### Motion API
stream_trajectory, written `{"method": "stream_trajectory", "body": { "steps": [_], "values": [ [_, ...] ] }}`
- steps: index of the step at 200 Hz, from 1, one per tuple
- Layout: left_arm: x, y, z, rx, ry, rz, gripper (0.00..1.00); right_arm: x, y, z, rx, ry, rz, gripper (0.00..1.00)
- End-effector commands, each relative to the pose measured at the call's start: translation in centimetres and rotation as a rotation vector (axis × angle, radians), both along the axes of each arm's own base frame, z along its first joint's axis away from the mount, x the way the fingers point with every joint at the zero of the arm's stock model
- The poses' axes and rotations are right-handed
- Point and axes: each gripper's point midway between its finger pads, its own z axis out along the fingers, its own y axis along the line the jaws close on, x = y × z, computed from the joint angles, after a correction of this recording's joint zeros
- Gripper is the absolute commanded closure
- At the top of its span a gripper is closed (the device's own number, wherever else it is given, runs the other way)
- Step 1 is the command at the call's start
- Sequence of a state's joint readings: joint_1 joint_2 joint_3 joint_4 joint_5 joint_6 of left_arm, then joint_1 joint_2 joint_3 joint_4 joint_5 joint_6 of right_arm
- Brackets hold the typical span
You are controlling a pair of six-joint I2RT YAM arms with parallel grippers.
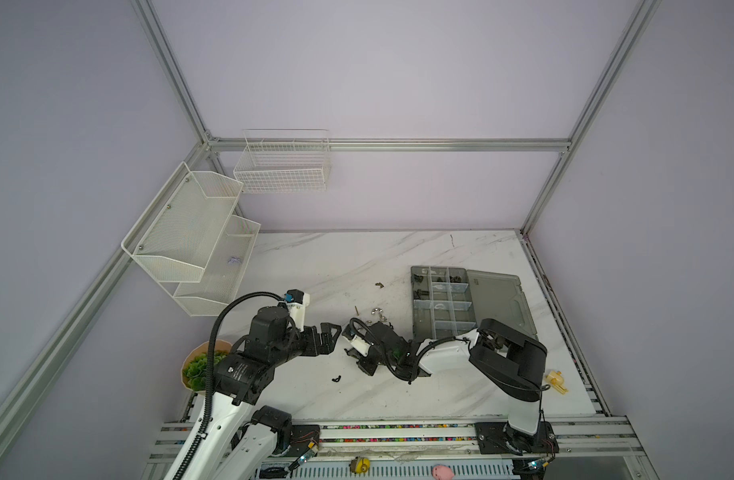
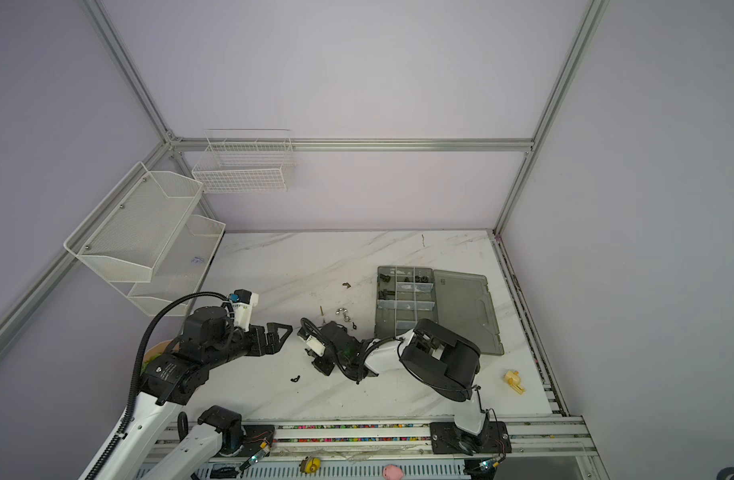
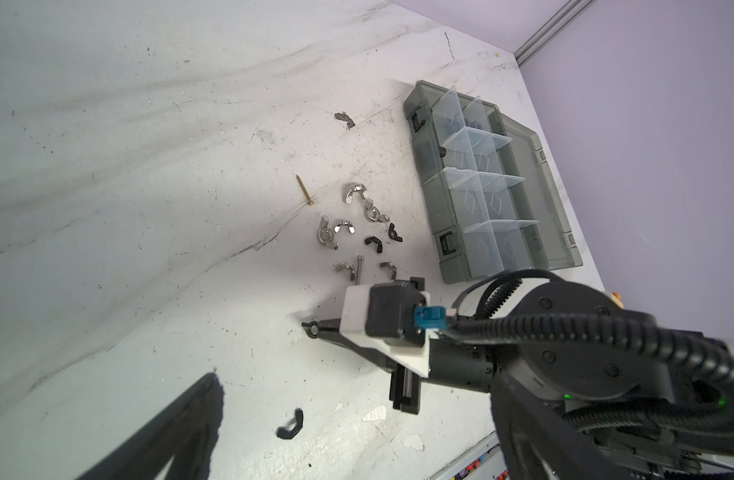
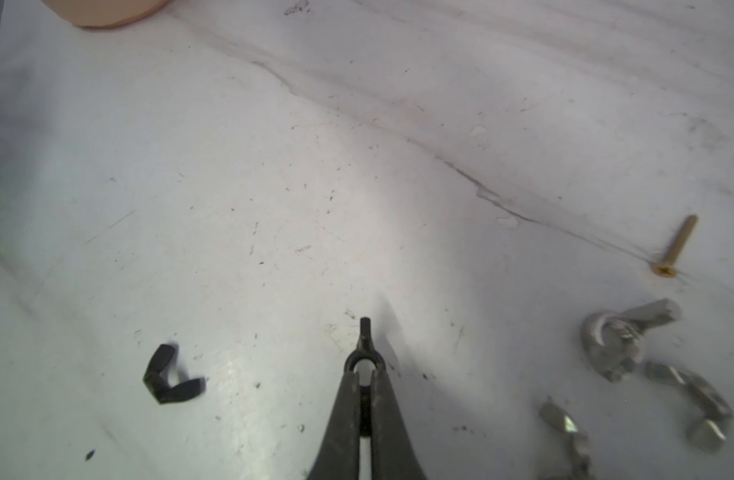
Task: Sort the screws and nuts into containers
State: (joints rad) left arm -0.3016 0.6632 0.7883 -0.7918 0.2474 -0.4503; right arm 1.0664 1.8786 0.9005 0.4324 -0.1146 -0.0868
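organizer box (image 1: pixel 422 325) open, black parts (image 1: pixel 419 279), perhaps nuts, inside

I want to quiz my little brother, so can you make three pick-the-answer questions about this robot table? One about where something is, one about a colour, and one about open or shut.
1. Where is the brass screw?
A in the wire basket
B on the table near the silver wing nuts
C on the mesh shelf

2. What colour is the wing nut in the right gripper?
A black
B silver
C brass

3. How is the organizer box lid?
A shut
B standing upright
C open, lying flat

Answers:
1 B: it lies on the marble by those nuts.
2 A: the pinched nut is black in the right wrist view.
3 C: the compartments show, with the lid flat beside them.
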Motion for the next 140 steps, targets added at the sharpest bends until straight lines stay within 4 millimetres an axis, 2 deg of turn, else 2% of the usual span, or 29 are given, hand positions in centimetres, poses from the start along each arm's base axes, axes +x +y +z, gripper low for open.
{"method": "stream_trajectory", "body": {
  "steps": [1,11,24,67,79,102,124,140],
  "values": [
    [0.6,-0.2,3.2,-0.027,-0.104,-0.009,0.0,3.8,-2.1,4.7,0.162,-0.032,-0.132,0.99],
    [0.7,-0.4,3.0,-0.035,-0.107,-0.021,0.0,5.6,-4.0,5.8,0.228,-0.004,-0.189,0.99],
    [0.8,-0.7,2.8,-0.042,-0.108,-0.038,0.0,7.0,-5.8,7.1,0.297,0.016,-0.23,1.0],
    [0.7,-3.3,1.8,-0.109,-0.097,-0.185,0.0,7.9,-9.0,10.5,0.396,-0.039,-0.286,0.99],
    [0.5,-4.1,1.5,-0.131,-0.075,-0.234,0.0,8.8,-10.5,11.1,0.407,-0.065,-0.352,0.99],
    [0.3,-5.7,1.0,-0.174,-0.035,-0.334,0.0,12.4,-14.8,11.3,0.413,-0.043,-0.55,0.99],
    [0.1,-6.4,0.6,-0.188,-0.001,-0.382,0.0,17.1,-19.6,11.8,0.42,0.007,-0.763,0.99],
    [0.1,-6.3,0.7,-0.186,-0.005,-0.378,0.0,20.6,-22.2,11.7,0.371,0.019,-0.882,0.99]
  ]
}}
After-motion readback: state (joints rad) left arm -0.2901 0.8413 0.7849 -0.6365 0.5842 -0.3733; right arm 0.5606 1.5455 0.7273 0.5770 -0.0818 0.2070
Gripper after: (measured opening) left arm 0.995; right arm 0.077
